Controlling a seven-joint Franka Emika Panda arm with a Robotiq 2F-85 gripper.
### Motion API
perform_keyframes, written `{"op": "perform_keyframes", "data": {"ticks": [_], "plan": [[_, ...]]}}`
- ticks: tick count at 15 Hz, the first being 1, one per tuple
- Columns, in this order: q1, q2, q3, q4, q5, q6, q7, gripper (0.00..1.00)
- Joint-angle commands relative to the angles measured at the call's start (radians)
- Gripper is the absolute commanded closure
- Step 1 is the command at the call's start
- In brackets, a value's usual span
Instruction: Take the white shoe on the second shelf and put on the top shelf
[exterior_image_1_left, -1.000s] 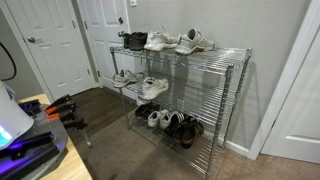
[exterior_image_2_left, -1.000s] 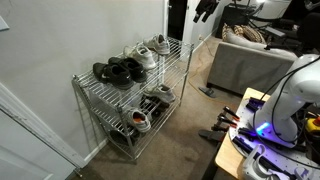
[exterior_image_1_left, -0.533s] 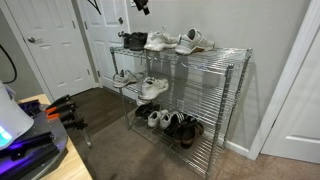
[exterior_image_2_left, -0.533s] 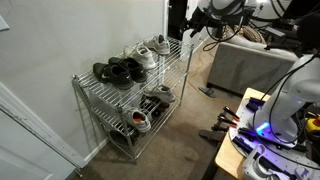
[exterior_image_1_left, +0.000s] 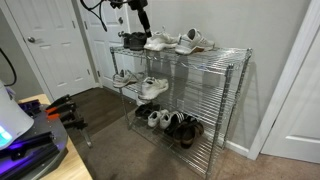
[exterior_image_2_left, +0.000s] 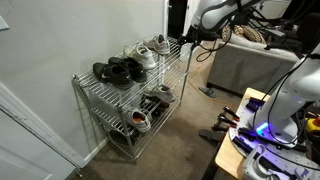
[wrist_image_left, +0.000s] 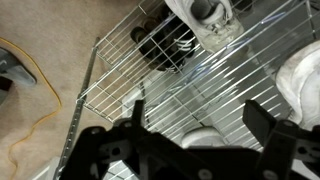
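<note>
The white shoe (exterior_image_1_left: 152, 87) lies on the second shelf (exterior_image_1_left: 190, 100) of the chrome rack, beside a greyer sneaker (exterior_image_1_left: 124, 78). It also shows in an exterior view (exterior_image_2_left: 160, 94). The top shelf (exterior_image_1_left: 225, 52) holds black shoes (exterior_image_1_left: 132, 41) and two pale sneakers (exterior_image_1_left: 160, 42). My gripper (exterior_image_1_left: 140, 22) hangs just above the top shelf's sofa-side end, near the pale sneakers; it is also seen in an exterior view (exterior_image_2_left: 190, 40). In the wrist view the gripper (wrist_image_left: 200, 125) is open and empty, looking down through the wire grid at the black shoes (wrist_image_left: 165, 45).
The lowest tier holds a small white pair (exterior_image_1_left: 158, 118) and dark shoes (exterior_image_1_left: 184, 128). White doors (exterior_image_1_left: 50, 50) stand beside the rack, with a wall behind it. A grey sofa (exterior_image_2_left: 250, 70) and a cable on the carpet (wrist_image_left: 30, 75) are nearby.
The arm has come into view from above and moved down and towards the rack, to just above the sofa-side end of the top shelf. The shoes have not moved.
</note>
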Motion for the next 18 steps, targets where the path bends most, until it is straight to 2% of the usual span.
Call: {"op": "perform_keyframes", "data": {"ticks": [1, 2, 4, 10, 13, 15, 18], "plan": [[0.01, 0.037, -0.009, 0.063, 0.036, -0.14, -0.038, 0.0], [0.007, 0.018, -0.01, 0.027, 0.007, -0.074, -0.006, 0.0], [0.01, 0.03, -0.011, 0.048, 0.011, -0.114, -0.008, 0.0], [0.013, 0.036, -0.012, 0.056, 0.012, -0.122, -0.008, 0.0], [0.028, 0.039, 0.01, -0.027, -0.07, 0.0, 0.158, 0.0], [0.035, 0.082, 0.015, -0.074, -0.156, 0.08, 0.323, 0.0], [0.078, 0.164, 0.008, -0.096, -0.235, 0.078, 0.498, 0.0]]}}
